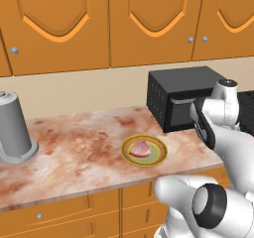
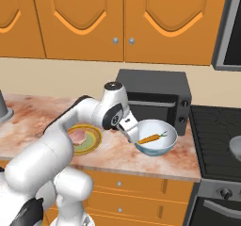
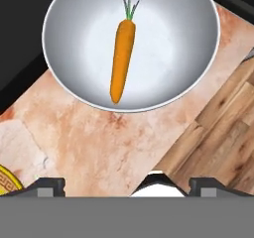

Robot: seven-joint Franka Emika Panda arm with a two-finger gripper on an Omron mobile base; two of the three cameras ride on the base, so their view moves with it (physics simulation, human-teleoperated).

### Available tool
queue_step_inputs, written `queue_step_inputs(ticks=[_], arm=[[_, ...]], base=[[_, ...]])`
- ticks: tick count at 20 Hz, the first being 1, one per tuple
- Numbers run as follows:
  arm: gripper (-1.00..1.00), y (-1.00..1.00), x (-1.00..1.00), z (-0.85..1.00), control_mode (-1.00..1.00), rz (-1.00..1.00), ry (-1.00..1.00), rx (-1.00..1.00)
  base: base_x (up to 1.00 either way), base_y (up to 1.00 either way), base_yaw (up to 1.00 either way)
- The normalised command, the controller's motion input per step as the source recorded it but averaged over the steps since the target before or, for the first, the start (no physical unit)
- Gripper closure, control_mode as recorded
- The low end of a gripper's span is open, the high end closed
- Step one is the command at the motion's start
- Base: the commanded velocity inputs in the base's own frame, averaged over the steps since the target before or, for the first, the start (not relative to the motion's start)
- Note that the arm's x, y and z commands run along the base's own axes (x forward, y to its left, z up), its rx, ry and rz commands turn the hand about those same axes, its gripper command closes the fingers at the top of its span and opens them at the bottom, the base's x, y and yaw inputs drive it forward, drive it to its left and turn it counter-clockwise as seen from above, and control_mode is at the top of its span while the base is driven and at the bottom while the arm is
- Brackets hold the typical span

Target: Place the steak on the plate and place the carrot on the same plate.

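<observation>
The pinkish steak lies flat on the gold-rimmed plate on the counter; from the other side the steak and plate are partly behind my arm. The orange carrot lies in a white-and-light-blue bowl just right of the plate. In the hand view the carrot rests in the bowl, green top pointing away. My gripper hovers over the counter short of the bowl, open, with nothing between its fingers. In the right base view the gripper is at the bowl's left rim.
A black microwave stands behind the bowl and my hand. A grey cylindrical appliance sits at the counter's far left. A stove with a pan adjoins on the right. The counter's front edge drops off beside the bowl.
</observation>
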Motion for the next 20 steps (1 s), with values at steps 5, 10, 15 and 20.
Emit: queue_step_inputs(ticks=[5,10,15,20], arm=[[-1.00,-0.88,0.29,0.00,-1.00,-0.18,0.17,0.03],[-1.00,-0.39,0.45,0.00,-1.00,-0.05,0.13,0.04],[-1.00,-0.32,0.50,-0.08,-1.00,0.02,0.04,0.17],[-1.00,-0.06,0.38,-0.28,-1.00,0.00,0.05,0.03]], base=[[0.00,0.00,0.00],[0.00,0.00,0.00],[0.00,0.00,0.00],[0.00,0.00,0.00]])
